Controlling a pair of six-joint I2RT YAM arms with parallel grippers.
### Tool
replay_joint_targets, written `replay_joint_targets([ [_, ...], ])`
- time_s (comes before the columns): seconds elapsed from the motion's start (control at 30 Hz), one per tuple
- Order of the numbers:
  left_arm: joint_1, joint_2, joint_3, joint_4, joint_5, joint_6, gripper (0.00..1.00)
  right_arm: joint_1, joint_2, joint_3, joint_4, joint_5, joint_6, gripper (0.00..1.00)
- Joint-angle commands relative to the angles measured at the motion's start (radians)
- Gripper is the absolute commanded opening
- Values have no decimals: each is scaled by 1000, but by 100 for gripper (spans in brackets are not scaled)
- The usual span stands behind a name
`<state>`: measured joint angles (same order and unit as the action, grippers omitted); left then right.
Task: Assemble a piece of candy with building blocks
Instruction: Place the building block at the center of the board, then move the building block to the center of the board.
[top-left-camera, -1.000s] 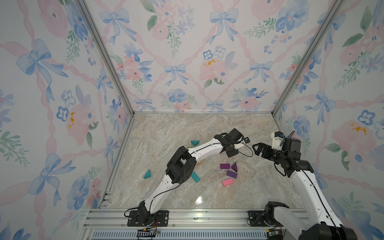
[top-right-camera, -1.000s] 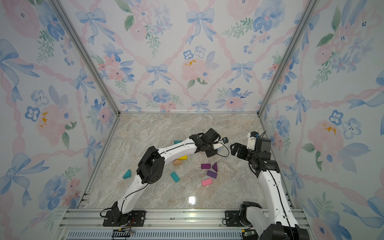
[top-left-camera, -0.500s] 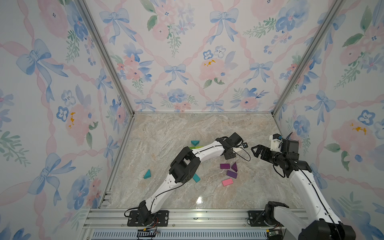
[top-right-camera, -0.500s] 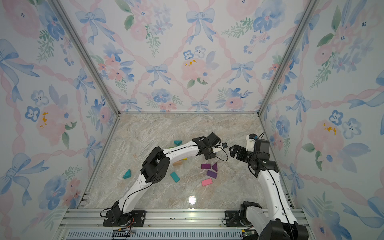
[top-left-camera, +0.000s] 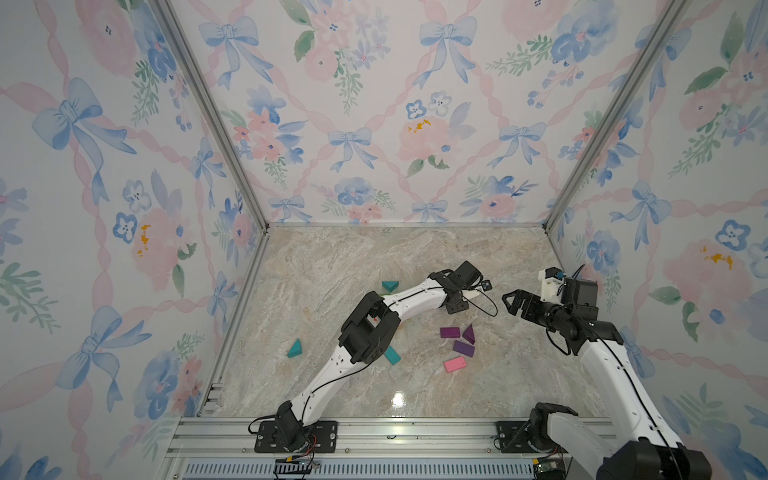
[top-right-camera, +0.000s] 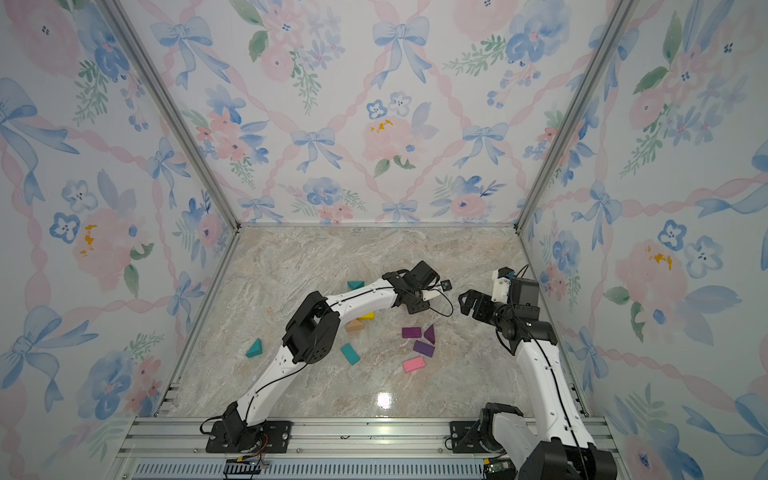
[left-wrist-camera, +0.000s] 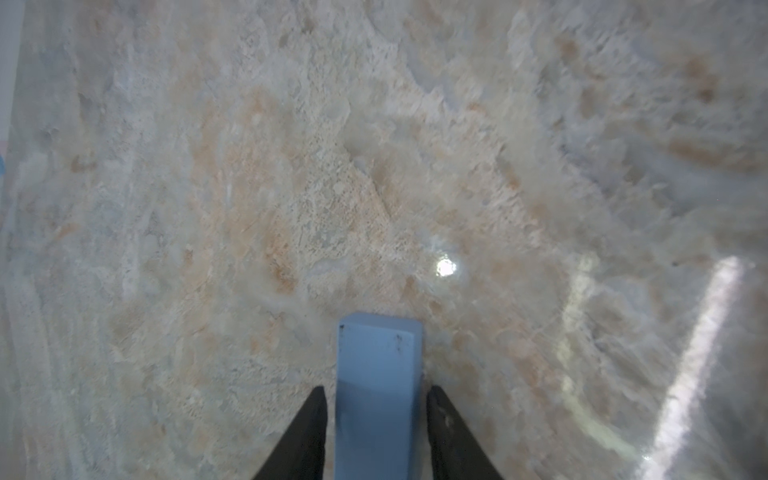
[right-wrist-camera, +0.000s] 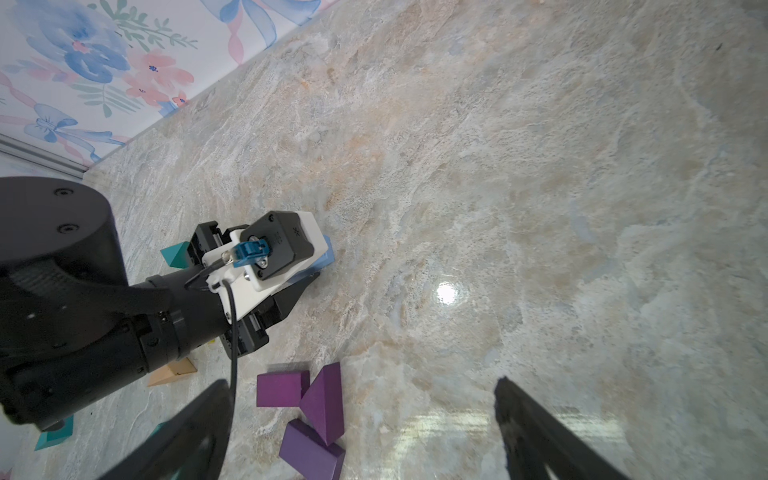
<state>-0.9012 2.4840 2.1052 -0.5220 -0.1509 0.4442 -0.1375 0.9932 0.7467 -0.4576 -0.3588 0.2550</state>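
Straddling a long block (left-wrist-camera: 376, 357) lying flat on the surface (top-left-camera: 332, 257) with the left pincer (left-wrist-camera: 376, 390), at centre-right in both top views, narrow gaps showing on both sides. Facing it with the right pincer (top-left-camera: 508, 304) from just right, apart. Clustering four blocks (top-left-camera: 464, 348) close together just below the gap between the two pincers. Showing the upper wedge (top-left-camera: 390, 285) just above the left arm (top-left-camera: 415, 296), the far wedge (top-left-camera: 294, 348) well left of it, nearing the surface's left edge.

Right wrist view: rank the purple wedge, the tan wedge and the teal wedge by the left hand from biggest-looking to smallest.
Largest: purple wedge, closest of the three.
Then tan wedge and teal wedge: both partly hidden by the left arm, too alike to rank.
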Motion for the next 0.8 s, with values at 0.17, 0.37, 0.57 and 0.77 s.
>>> replay_joint_targets([
  [0.17,7,-45,63,-16,75,-87,45,-7,-53,26,-85,22,-45,99],
  [0.37,37,-266,-55,-10,216,-289,73,85,-81,55,-133,116,-115,99],
  [0.57,104,-590,-451,17,186,-488,91,413,120,160,-171,267,-243,99],
  [0.77,190,-921,-852,51,215,-631,98,584,324,265,-164,251,-361,99],
])
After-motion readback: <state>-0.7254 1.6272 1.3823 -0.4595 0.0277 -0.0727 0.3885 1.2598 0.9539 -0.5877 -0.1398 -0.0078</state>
